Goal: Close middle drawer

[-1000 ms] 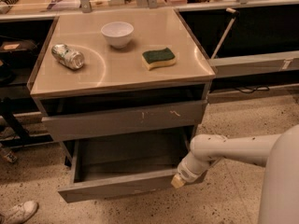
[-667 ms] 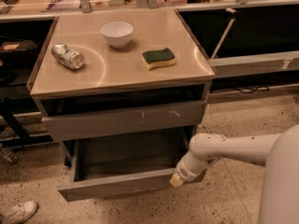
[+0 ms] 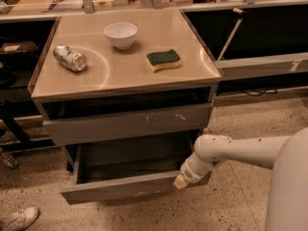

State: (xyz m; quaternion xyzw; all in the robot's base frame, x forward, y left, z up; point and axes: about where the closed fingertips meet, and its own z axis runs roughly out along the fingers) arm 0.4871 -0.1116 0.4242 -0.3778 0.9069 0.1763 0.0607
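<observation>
The middle drawer (image 3: 120,187) is a wide shallow grey drawer pulled well out of the cabinet, with its grey floor showing. My gripper (image 3: 182,179) is at the right end of its plain front panel, touching or very close to the panel's top edge. My white arm (image 3: 240,150) reaches in from the right. Above it, the taller grey drawer front with pale scratch marks (image 3: 130,124) stands slightly out from the cabinet.
On the cabinet top (image 3: 115,76) are a white bowl (image 3: 121,34), a green and yellow sponge (image 3: 164,60) and a crushed can (image 3: 70,57). A person's shoe (image 3: 19,219) is on the speckled floor at the lower left. Dark shelving stands on both sides.
My gripper and the middle drawer's front panel have shifted slightly back toward the cabinet. Everything on top is unmoved.
</observation>
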